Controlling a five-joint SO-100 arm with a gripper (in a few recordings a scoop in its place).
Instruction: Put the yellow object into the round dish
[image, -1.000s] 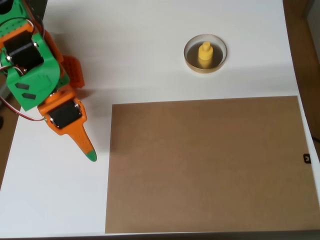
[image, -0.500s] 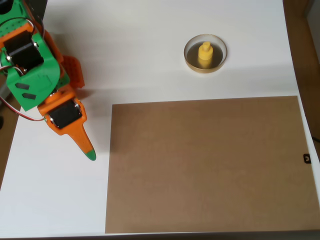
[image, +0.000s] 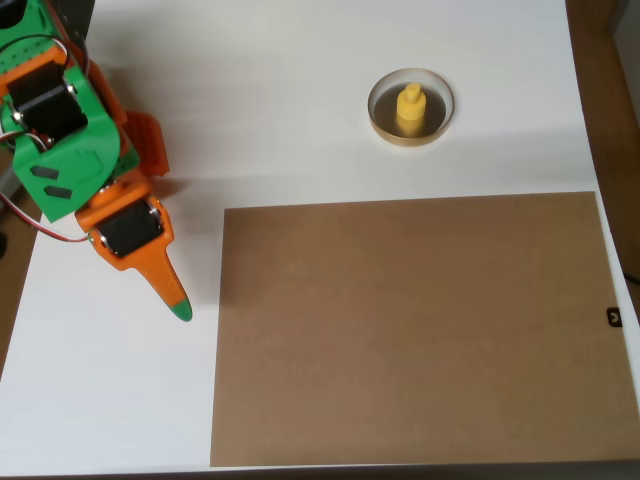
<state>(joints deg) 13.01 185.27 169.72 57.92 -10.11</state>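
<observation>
The small yellow object (image: 410, 108) stands upright inside the round dish (image: 411, 136), knob on top, at the upper right of the white table. My gripper (image: 178, 308) is far off at the left edge, pointing down the picture. It reads as a single orange wedge with a green tip, no gap at the tip and nothing held. The orange and green arm (image: 62, 140) rises behind it toward the top left corner.
A large brown cardboard sheet (image: 415, 330) lies flat over the lower right of the white table (image: 260, 90). A small black tag (image: 614, 317) sits at the sheet's right edge. The table's edges run along the left and right of the picture.
</observation>
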